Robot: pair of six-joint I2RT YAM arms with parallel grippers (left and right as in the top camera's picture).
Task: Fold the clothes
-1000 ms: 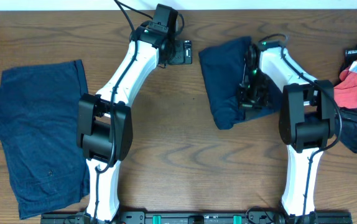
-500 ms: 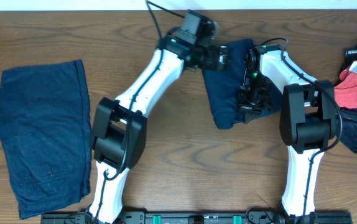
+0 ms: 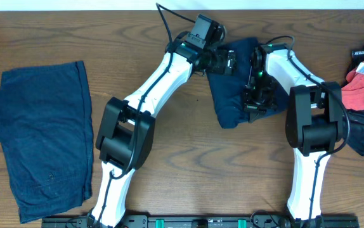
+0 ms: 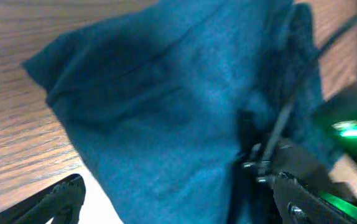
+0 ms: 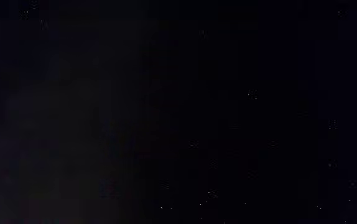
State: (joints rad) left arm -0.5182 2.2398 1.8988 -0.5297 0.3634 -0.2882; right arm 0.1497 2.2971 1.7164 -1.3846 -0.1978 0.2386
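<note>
My left claw (image 3: 225, 61) is hovering wide open at the crumpled navy-blue cloth garment's (image 3: 223, 95) edge; my right claw (image 3: 255, 96) is pressing shut into it.

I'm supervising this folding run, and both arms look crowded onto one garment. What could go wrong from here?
1. The open left gripper is at the far edge of the bunched navy garment, close beside the right arm. The arms could bump if either swings inward.
2. The right gripper sits shut down in the cloth and its wrist view is black. A pull from the left could drag or undo the fold without being seen.
</note>
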